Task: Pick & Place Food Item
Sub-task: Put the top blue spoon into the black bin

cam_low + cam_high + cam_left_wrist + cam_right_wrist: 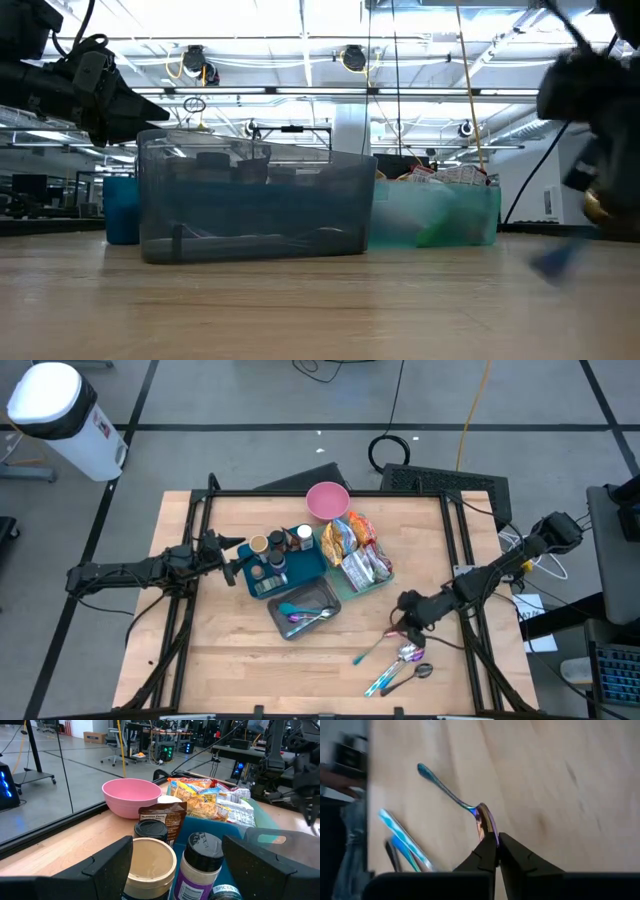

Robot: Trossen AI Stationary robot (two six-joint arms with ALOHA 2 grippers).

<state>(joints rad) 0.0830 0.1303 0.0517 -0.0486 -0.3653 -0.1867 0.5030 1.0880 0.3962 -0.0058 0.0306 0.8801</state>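
Note:
My right gripper (404, 617) is at the table's right front and is shut on an iridescent spoon (451, 795) with a teal handle, which also shows in the high view (373, 648). My left gripper (232, 563) is open and empty at the left side of a blue bin (300, 572). The bin holds a tan-lidded jar (150, 862) and a black-capped spice bottle (202, 857). In the left wrist view these stand just ahead of the gap between the fingers (177, 855). Snack bags (355, 550) lie in a teal tray. My right gripper pinches the spoon at its bowl end (485, 817) between the tips of its two fingers (512, 852). The fingers come slanting down from the table's right side. The handle (440, 785) reaches away from the fingers toward the table's near left. I cannot tell whether its free end touches the table.
Several more utensils (400, 668) lie on the table near the front right, close to the right gripper. A grey bin (300, 608) with cutlery stands at the centre. A pink bowl (327, 500) stands at the far edge. Bare wood lies at the near left.

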